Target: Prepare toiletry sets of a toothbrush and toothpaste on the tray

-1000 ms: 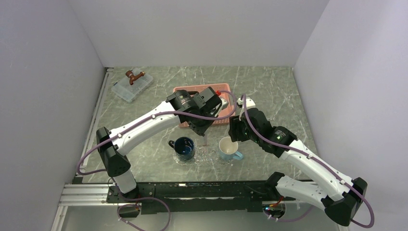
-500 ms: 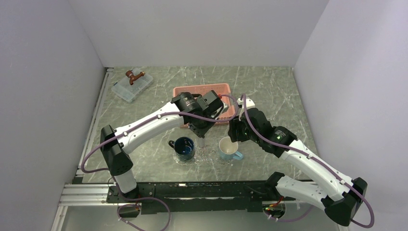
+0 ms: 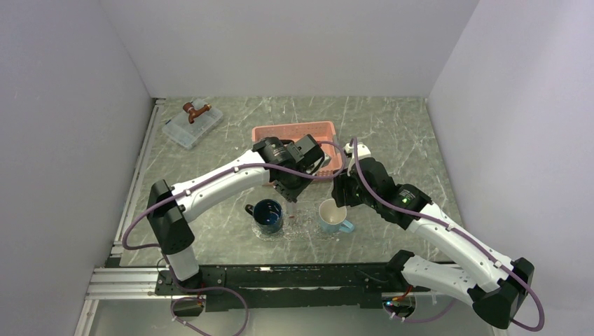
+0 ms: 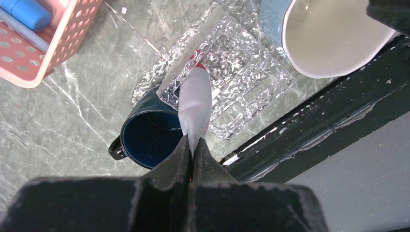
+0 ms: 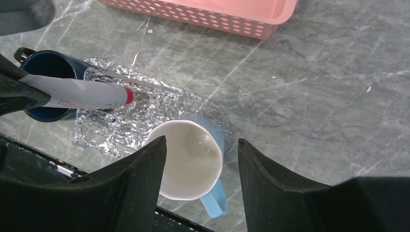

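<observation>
My left gripper (image 4: 192,141) is shut on the flat end of a pale toothpaste (image 4: 195,104) tube with a red cap. The tube hangs cap-down over the clear bumpy tray (image 4: 232,58), between the two mugs; the right wrist view shows the toothpaste (image 5: 82,96) above the tray (image 5: 111,130). In the top view the left gripper (image 3: 291,197) is just behind the tray (image 3: 298,227). My right gripper (image 5: 200,142) is open and holds nothing, hovering above the light blue mug (image 5: 188,159). A blue tube (image 4: 26,12) and a thin pale toothbrush (image 4: 24,36) lie in the pink basket (image 4: 58,53).
A dark blue mug (image 3: 268,214) stands at the tray's left end and the light blue mug (image 3: 333,215) at its right end. The pink basket (image 3: 294,133) is behind them. A clear lidded box (image 3: 192,124) sits at the back left. The black table rail runs just in front of the tray.
My left gripper has come down a little toward the tray with the toothpaste. The right arm has not moved.
</observation>
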Robot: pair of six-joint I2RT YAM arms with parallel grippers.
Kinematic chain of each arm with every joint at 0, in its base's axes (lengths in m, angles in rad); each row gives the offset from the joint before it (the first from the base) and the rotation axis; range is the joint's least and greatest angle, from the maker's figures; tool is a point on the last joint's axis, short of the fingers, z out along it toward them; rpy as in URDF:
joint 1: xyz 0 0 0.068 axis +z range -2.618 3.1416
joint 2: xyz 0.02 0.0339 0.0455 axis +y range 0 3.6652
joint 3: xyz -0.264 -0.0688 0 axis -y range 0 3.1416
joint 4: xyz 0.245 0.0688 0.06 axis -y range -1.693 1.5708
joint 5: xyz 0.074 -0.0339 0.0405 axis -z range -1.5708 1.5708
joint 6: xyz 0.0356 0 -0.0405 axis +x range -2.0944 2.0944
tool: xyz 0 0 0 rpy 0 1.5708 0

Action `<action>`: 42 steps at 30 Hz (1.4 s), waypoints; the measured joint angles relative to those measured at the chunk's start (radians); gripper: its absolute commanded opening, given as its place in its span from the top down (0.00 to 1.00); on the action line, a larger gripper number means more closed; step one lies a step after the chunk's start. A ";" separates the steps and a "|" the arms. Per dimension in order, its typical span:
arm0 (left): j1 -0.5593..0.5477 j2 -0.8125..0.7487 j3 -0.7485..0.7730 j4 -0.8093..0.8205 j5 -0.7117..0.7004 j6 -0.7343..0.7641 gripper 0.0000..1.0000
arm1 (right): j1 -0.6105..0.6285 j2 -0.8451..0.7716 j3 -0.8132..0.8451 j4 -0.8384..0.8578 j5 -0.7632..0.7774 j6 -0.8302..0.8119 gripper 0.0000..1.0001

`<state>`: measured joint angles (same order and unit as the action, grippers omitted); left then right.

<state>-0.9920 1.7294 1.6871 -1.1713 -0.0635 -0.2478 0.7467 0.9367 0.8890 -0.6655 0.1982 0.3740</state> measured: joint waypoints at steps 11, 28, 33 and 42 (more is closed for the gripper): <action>0.014 0.009 -0.021 0.026 0.014 0.003 1.00 | 0.000 0.000 0.000 0.002 0.000 0.000 0.42; 0.018 0.046 -0.031 0.040 0.018 0.003 0.85 | 0.000 0.000 0.000 0.002 -0.001 -0.001 0.42; 0.018 0.049 -0.034 0.049 0.019 0.003 0.82 | 0.000 0.000 0.000 0.002 -0.002 -0.001 0.41; 0.020 0.049 -0.040 0.057 0.023 0.003 0.70 | 0.000 0.000 0.000 0.002 -0.003 -0.002 0.41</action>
<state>-0.9718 1.7782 1.6470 -1.1145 -0.0402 -0.2443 0.7467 0.9367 0.8886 -0.6640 0.1955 0.3725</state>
